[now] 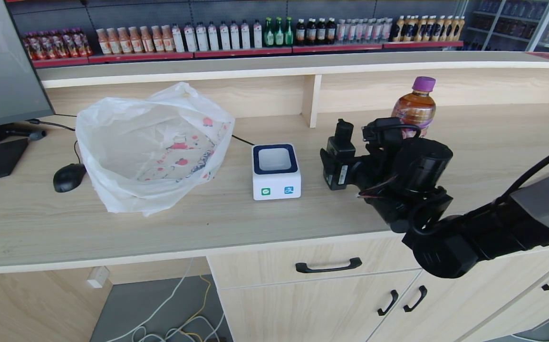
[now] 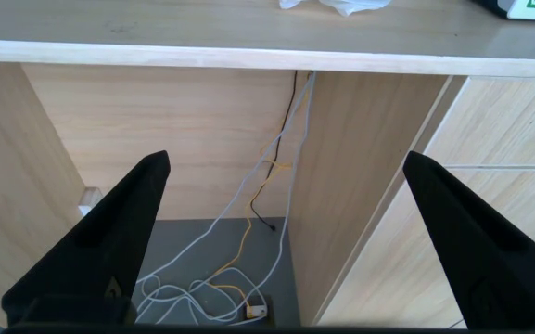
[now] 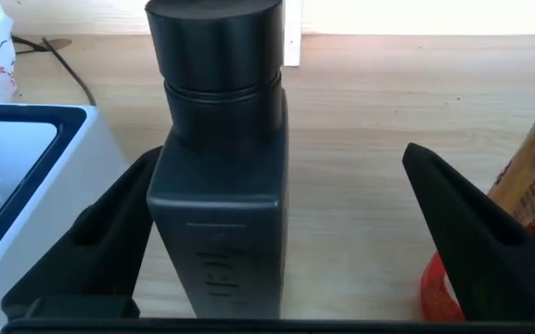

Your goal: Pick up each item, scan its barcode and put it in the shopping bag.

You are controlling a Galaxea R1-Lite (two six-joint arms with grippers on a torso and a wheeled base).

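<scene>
light wood counter (image 1: 207, 213): shopping bag (image 1: 150, 142), scanner (image 1: 275, 171) | right gripper (image 3: 278, 162) spread around black bottle (image 3: 216, 186) | left gripper (image 2: 286, 158) spread (facing floor cables (image 2: 239, 278)) | drink shelves (image 1: 255, 51) behind

Head cam looked down on bench (image 1: 255, 218); right wrist sat close, sharing scanner (image 1: 275, 171); left wrist faced under-bench cables (image 2: 248, 232).

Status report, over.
Left hand open, low before the wooden counter. Right hand open around upright black plastic bottle. White box scanner beside it, nothing between.
</scene>
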